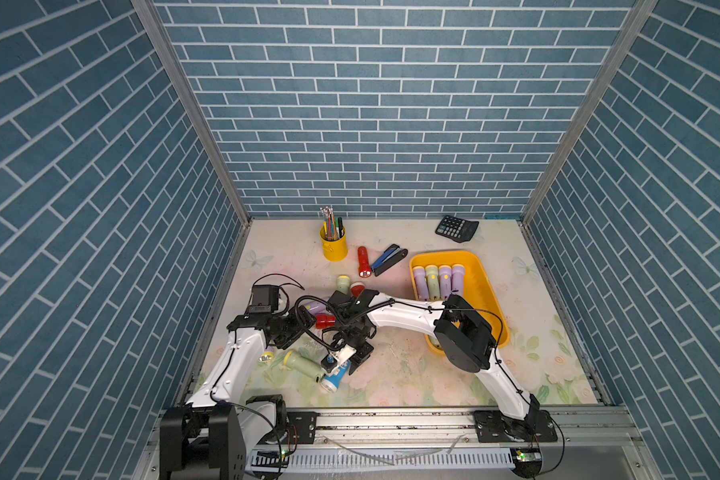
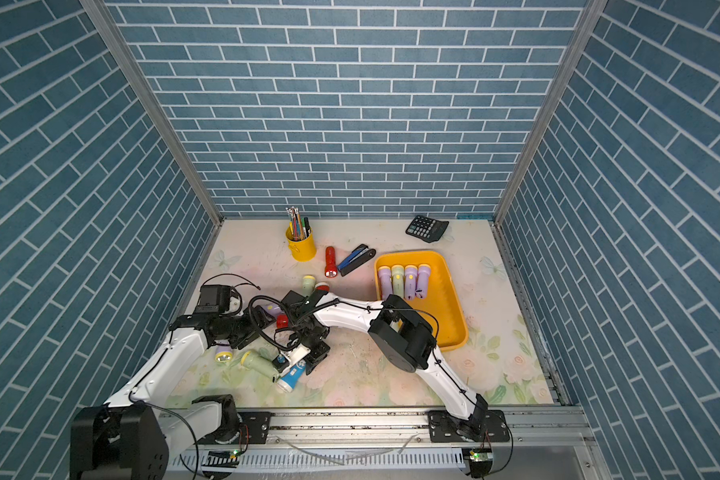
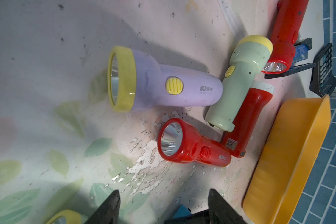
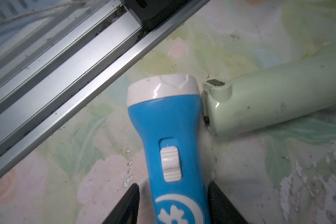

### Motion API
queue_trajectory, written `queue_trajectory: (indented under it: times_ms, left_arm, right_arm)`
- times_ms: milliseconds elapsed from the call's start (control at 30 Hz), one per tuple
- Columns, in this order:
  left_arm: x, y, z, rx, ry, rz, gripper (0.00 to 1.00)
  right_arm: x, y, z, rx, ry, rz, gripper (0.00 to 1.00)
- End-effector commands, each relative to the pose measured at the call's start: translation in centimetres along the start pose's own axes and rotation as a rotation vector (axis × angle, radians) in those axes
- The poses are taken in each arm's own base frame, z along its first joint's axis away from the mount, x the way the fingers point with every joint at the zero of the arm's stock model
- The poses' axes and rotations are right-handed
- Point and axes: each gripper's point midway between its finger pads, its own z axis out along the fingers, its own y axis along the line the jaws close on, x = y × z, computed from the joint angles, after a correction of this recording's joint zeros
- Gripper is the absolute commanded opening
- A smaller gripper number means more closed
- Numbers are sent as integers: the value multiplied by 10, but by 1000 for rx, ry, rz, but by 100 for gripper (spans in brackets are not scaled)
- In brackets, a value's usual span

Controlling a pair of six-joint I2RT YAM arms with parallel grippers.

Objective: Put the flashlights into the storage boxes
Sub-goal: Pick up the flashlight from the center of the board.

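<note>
Near rail: The aluminium rail (image 1: 391, 420) ran along the near edge, nearest my top view, with both arm bases bolted to it.
Blue flashlight: The blue flashlight (image 4: 169, 124) lay on the floral table (image 1: 412, 374) at near left, its white head toward the rail. It was just beside the tail of a pale green flashlight (image 4: 270, 97); I couldn't tell whether they touched.
Right gripper: My right gripper (image 4: 174, 195) was down over the blue handle with a finger on each side. I saw a sliver of table beside one finger, so the jaws were apart and not clamped.
Left gripper: My left gripper (image 3: 163, 203) hung above bare table, jaws spread, nothing between them.
Loose group: A lilac flashlight (image 3: 163, 85) and a red flashlight (image 3: 192, 147) lay just beyond the left gripper. Behind them a second green flashlight (image 3: 239, 83) and a white-headed red flashlight (image 3: 246, 120) lay side by side, touching.
Far stray: Another red flashlight (image 1: 363, 262) lay further back, beside the blue-and-black stapler (image 1: 388, 258).
Yellow tray: The yellow tray (image 1: 485, 291) sat at right. Four flashlights (image 1: 445, 279), three lilac and one green, lay side by side in its far end, and my right arm's elbow hid its near end.
Far side: A yellow pen cup (image 1: 334, 247) stood far left of centre, and a calculator (image 1: 457, 227) lay at far right.
</note>
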Motion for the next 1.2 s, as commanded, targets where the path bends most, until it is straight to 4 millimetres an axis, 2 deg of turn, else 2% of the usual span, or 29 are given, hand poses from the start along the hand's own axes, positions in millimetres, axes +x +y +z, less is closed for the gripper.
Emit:
queue_trajectory:
  times_ms: [0,100,333,533,800,1000,1167]
  left_arm:
    - [2,3,0,-4,7,10,72]
    - [1,3,0,-6,4,9,72]
    - [1,3,0,-4,2,6,72]
    - [2,3,0,-4,3,8,72]
    - [5,8,-1,-9,-17,8,72]
    - [5,2,-4,11,-37,32,70]
    - [5,-9,-5,20,-56,69,70]
  right_arm:
    - [5,28,-7,-86,53,-11,56]
    - [9,34,-8,-91,69,-2,53]
    - [1,26,-2,-49,13,26,45]
    - [1,28,-4,-27,14,39,35]
    - [6,45,-26,65,33,87,28]
    - [15,53,-46,210,12,199,26]
    - [24,63,-69,292,-33,369,26]
